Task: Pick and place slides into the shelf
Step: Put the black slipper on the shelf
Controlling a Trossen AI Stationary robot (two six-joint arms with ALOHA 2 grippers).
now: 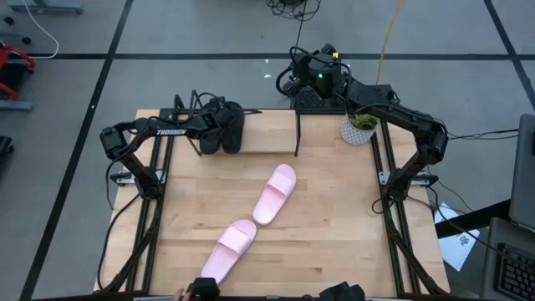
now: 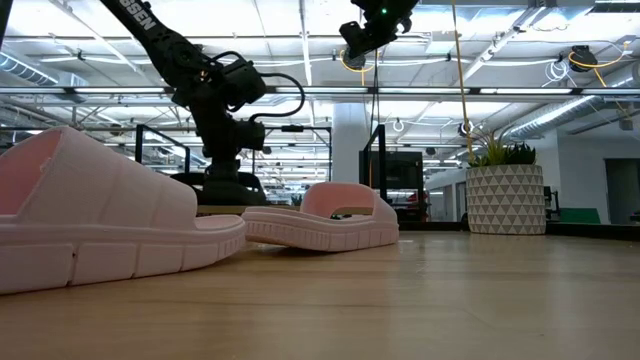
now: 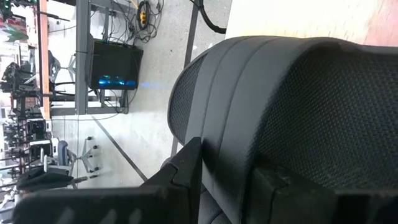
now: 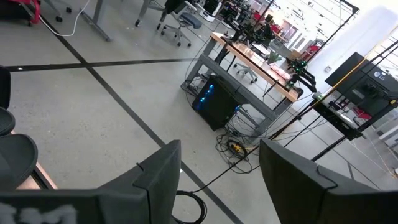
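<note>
near pink slide: a pale pink slide (image 2: 100, 215) fills the foreground of the low view; from above it (image 1: 229, 248) lies by the table's front edge, left of middle, toe end angled toward the far right.
second pink slide: another pale pink slide (image 1: 275, 194) lies near the table's middle, just beyond the first, on the same slant; the low view shows it (image 2: 325, 222) flat on the wood.
black slides: two black slides (image 1: 224, 127) sit side by side at the far edge, left of middle, under the left arm's end.
left pincer: the left pincer (image 1: 219, 125) is down at the black slides; its wrist view shows dark fingers (image 3: 186, 171) against a black slide's strap (image 3: 292, 106), clamped on it.
shelf: its thin black wire frame (image 1: 298, 134) stands at the far edge, near the middle.
right pincer: the right pincer (image 1: 288, 81) hangs past the table's far edge, above the floor; its fingers (image 4: 158, 171) stand apart and hold nothing.
plant pot: a white patterned pot (image 1: 359, 128) with a green plant stands at the far right corner.
table: light wooden table (image 1: 334, 217).
</note>
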